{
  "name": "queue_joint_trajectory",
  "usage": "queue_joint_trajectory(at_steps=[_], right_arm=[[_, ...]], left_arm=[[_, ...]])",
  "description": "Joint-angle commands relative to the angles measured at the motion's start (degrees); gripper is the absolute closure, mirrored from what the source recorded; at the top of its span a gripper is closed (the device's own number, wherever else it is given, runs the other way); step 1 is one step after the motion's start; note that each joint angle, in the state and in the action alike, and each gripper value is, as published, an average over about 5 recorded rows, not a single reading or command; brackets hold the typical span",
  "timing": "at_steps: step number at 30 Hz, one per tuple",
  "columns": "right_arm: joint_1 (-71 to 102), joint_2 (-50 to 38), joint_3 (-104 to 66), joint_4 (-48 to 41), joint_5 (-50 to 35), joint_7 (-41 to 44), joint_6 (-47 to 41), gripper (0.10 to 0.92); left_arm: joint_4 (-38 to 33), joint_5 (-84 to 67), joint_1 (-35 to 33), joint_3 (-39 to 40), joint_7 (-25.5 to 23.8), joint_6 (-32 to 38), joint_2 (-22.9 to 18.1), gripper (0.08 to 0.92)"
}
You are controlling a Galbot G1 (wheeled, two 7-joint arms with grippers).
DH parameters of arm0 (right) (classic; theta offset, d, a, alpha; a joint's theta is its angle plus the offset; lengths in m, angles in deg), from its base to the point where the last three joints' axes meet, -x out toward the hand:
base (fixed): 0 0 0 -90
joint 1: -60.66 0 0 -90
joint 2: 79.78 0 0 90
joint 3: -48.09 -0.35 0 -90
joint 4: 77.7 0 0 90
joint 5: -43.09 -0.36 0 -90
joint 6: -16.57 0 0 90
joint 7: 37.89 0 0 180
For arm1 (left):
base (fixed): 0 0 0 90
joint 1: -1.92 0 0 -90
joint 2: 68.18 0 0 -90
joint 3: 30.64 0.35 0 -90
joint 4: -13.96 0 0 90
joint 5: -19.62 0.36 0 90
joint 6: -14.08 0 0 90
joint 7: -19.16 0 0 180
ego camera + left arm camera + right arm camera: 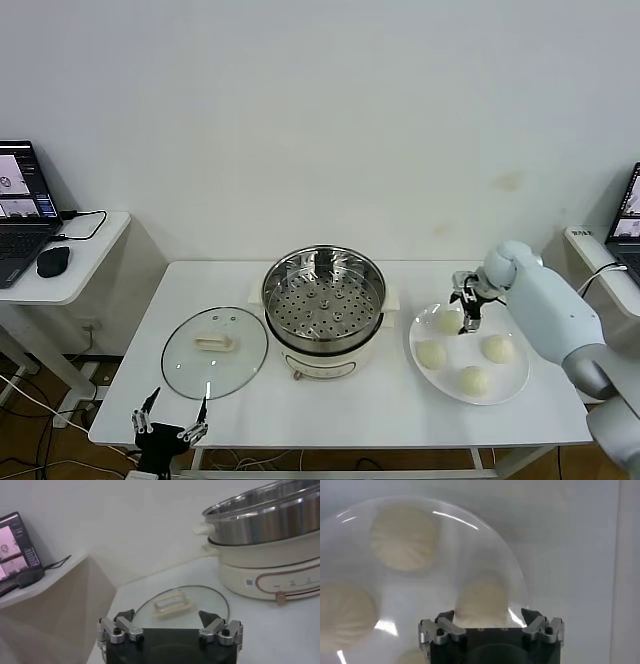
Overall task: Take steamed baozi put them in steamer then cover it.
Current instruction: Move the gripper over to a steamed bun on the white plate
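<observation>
Where the head view looks down on the white table [330, 410], the steamer [324, 300] stands uncovered at centre, the lid [214, 351] flat to its left, the plate [508, 385] with four buns [431, 354] to its right. The right gripper [468, 306], jaws apart, hovers over the plate's far edge; the left gripper [171, 425] waits open at the near table edge.

Left wrist view: left gripper [170, 617] faces the lid [172, 602].

Right wrist view: the right gripper [488, 616] brackets one bun [481, 600] near the rim.
</observation>
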Motion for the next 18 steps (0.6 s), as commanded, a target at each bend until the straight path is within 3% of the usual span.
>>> queue_joint_trajectory(at_steps=[1, 5, 13, 18], right_arm=[[-0.2, 1.0, -0.1, -1.4, 0.7, -0.9, 0.4, 0.207], [0.0, 0.9, -0.2, -1.3, 0.7, -0.9, 0.3, 0.267], [-0.2, 0.6, -0.4, -1.5, 0.5, -0.6, 0.2, 0.48], [-0.5, -0.3, -0.6, -0.5, -0.4, 0.7, 0.1, 0.506]], left_arm=[[0.0, 0.0, 0.0, 0.0, 0.0, 0.0, 0.0, 0.177], [0.2, 0.0, 0.0, 0.0, 0.0, 0.1, -0.1, 0.177], [0.3, 0.0, -0.1, 0.2, 0.1, 0.1, -0.1, 0.177], [0.2, 0.1, 0.0, 0.3, 0.0, 0.1, -0.2, 0.177]])
